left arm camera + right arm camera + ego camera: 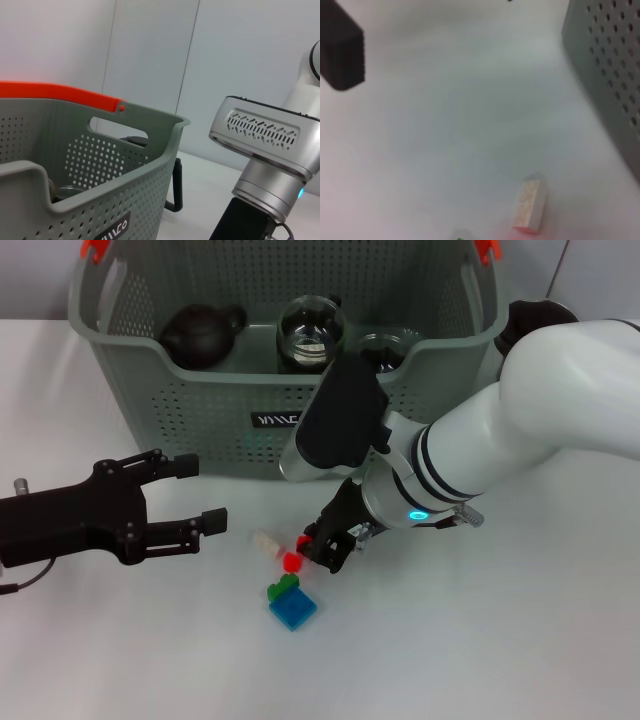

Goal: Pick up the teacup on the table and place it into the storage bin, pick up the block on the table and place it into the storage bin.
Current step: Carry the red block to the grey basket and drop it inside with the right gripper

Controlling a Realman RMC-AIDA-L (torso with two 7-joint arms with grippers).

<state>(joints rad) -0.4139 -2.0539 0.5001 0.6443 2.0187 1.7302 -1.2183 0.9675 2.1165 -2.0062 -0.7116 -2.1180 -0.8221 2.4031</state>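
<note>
Jaws of my right gripper (318, 548), spread unreadable, are at a red block (291, 561), left gripper (195, 495) gaping idle.

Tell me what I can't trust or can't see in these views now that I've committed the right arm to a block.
- Right gripper: head view, arm body covers it; open or shut unclear.
- Red block: partly behind the gripper; contact unclear.
- Green block: right wrist view, cut by the frame edge.
- Storage bin floor: head view, front wall and right arm hide part.
- Left gripper: absent from its own wrist view.
</note>
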